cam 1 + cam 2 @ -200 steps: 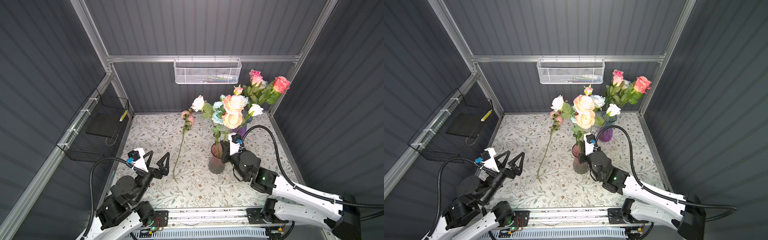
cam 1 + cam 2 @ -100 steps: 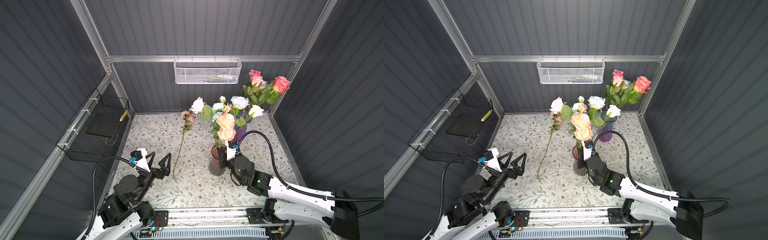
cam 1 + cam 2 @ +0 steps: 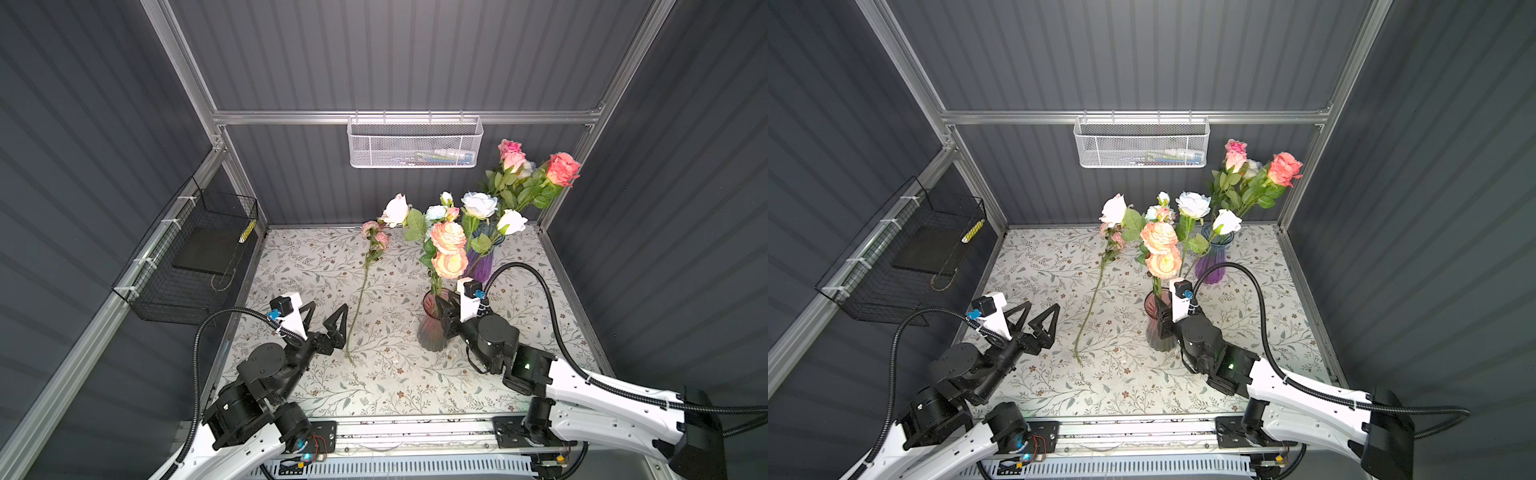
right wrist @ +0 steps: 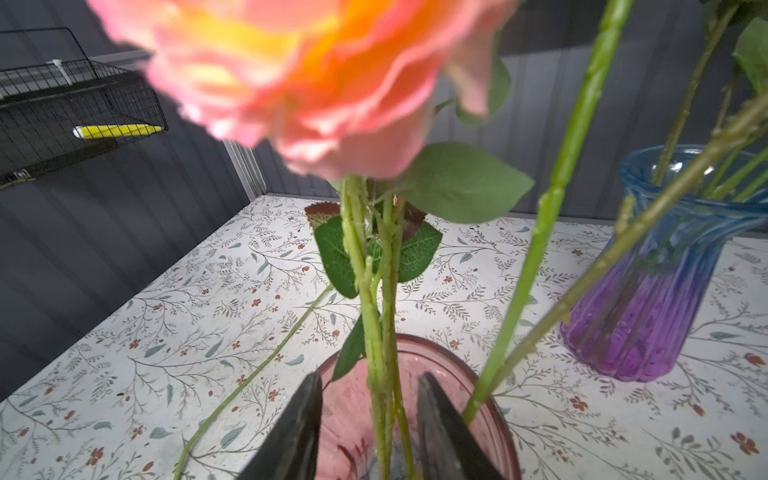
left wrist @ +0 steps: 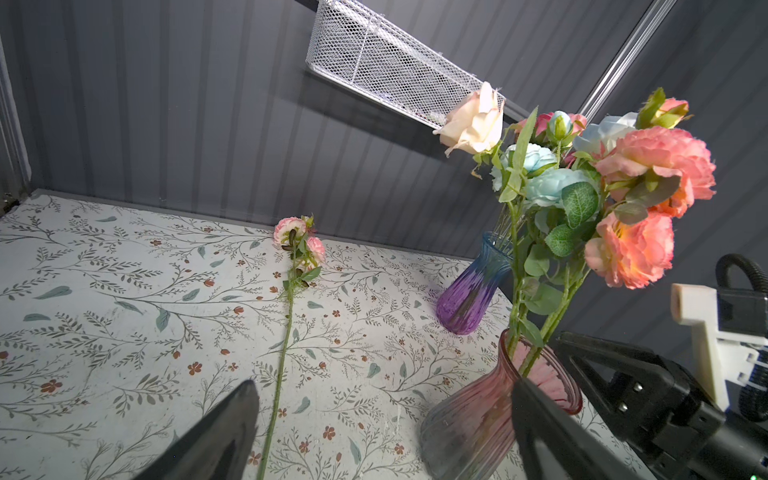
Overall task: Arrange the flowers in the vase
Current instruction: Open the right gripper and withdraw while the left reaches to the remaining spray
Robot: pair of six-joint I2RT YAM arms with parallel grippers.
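A pink glass vase (image 3: 430,332) (image 3: 1158,332) stands at mid-table and holds several flowers, among them two coral blooms (image 3: 449,249) (image 3: 1160,249) on a forked green stem. My right gripper (image 3: 444,309) (image 4: 370,380) hovers over the vase mouth (image 4: 478,374). It is open, with its jaws apart on either side of that stem and a gap showing on both sides. One pink flower (image 3: 361,291) (image 5: 286,324) lies flat on the table. My left gripper (image 3: 326,309) (image 5: 384,399) is wide open and empty, just left of that flower's stem end.
A purple-and-blue vase (image 3: 480,266) (image 4: 648,311) with pink and white roses stands behind the pink vase, towards the back right corner. A white mesh basket (image 3: 413,145) hangs on the back wall. A black wire basket (image 3: 195,257) hangs on the left wall.
The coral blooms have sunk lower as their stem went down into the pink vase. My right gripper went down with them and its jaws have parted. The left arm has hardly moved.
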